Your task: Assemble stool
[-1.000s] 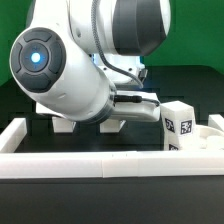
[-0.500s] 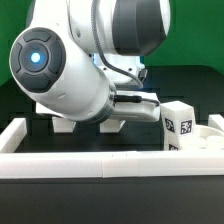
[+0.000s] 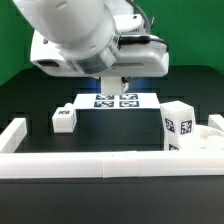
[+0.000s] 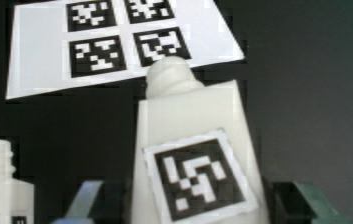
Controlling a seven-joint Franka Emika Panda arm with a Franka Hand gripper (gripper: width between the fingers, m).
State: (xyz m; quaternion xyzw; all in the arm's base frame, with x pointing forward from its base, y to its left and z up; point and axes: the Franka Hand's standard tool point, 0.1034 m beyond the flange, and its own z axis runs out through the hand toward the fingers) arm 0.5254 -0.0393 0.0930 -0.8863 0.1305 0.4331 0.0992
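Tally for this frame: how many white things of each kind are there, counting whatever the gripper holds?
Legs: 3, one leg held in the gripper, one loose, one standing in the seat
Seat: 1, partly out of frame
Marker board: 1
Border rail: 1
Total: 6

1 white leg [image 4: 194,150] (tagged, peg-tipped)

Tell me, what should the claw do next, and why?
Probably carry the leg toward the seat at the exterior view's right: the claw is shut on the leg and hangs over the marker board, apart from the seat.
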